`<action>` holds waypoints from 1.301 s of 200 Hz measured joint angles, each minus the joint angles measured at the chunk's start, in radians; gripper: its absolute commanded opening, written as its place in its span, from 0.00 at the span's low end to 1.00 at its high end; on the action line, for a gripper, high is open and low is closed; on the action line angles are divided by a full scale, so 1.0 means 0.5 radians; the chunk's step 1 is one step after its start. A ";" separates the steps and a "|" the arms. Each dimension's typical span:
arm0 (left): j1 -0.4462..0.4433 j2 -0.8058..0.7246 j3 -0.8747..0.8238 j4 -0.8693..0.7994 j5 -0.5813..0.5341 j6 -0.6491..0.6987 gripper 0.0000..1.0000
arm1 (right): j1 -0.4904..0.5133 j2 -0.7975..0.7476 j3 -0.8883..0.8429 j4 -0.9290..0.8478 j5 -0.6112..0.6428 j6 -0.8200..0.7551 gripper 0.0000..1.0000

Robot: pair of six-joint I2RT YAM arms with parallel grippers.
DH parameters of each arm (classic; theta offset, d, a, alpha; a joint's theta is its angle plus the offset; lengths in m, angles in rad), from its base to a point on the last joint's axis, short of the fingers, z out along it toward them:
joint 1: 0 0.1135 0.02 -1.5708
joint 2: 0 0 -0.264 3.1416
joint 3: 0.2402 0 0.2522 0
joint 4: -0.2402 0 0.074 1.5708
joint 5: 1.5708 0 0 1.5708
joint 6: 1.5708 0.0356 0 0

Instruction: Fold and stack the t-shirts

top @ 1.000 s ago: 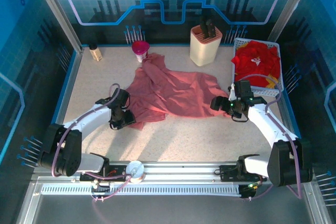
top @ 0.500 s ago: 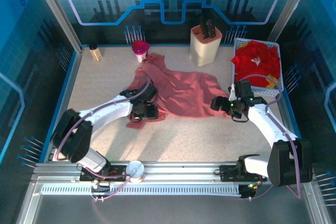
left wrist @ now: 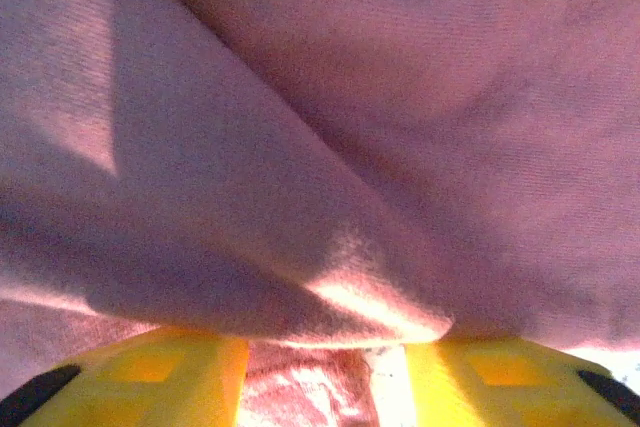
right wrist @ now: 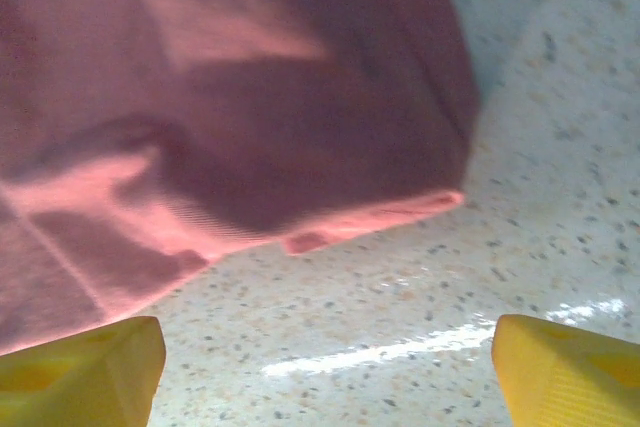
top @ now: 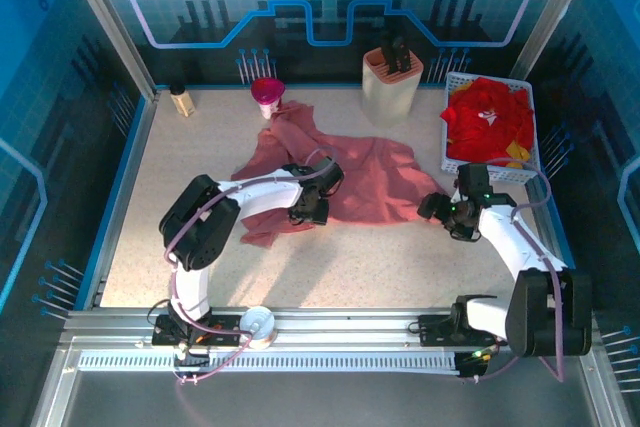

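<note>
The salmon-pink t-shirt (top: 365,177) lies crumpled across the middle of the table. My left gripper (top: 316,205) rests on its near-left part. In the left wrist view the pink cloth (left wrist: 330,127) drapes over the yellow fingers (left wrist: 170,377), and cloth and a strip of bright table show through the gap of the half-open left gripper (left wrist: 328,387). My right gripper (top: 440,209) sits just off the shirt's right hem. It is open (right wrist: 330,377) over bare table, with the hem corner (right wrist: 400,212) ahead of it. Red t-shirts (top: 487,115) and a bit of yellow (top: 517,155) fill the basket.
The white mesh basket (top: 530,175) stands at the right edge. A cream knife block (top: 392,85) is at the back, a pink cup (top: 267,95) touches the shirt's far tip, and a small bottle (top: 181,99) stands back left. Bare speckled table (top: 360,267) lies in front.
My left gripper has swept right from the shirt's left edge to its middle. My right gripper has drawn slightly back to the right.
</note>
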State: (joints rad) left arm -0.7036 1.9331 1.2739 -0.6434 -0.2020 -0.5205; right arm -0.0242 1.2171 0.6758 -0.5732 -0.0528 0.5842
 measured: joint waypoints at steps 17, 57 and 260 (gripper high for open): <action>0.000 0.024 0.014 -0.022 -0.026 -0.002 0.32 | -0.025 0.029 -0.028 0.014 0.000 0.020 0.79; -0.003 0.029 0.014 -0.069 -0.114 0.005 0.09 | -0.025 0.269 -0.028 0.143 -0.011 0.024 0.61; 0.446 -0.626 -0.107 -0.539 -0.208 0.507 0.00 | -0.012 0.397 0.333 0.167 -0.018 -0.241 0.06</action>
State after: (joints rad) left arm -0.4805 1.6199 1.2205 -0.9127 -0.3061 -0.2668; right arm -0.0303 1.4158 0.8425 -0.4896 -0.0620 0.4637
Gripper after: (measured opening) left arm 0.049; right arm 0.060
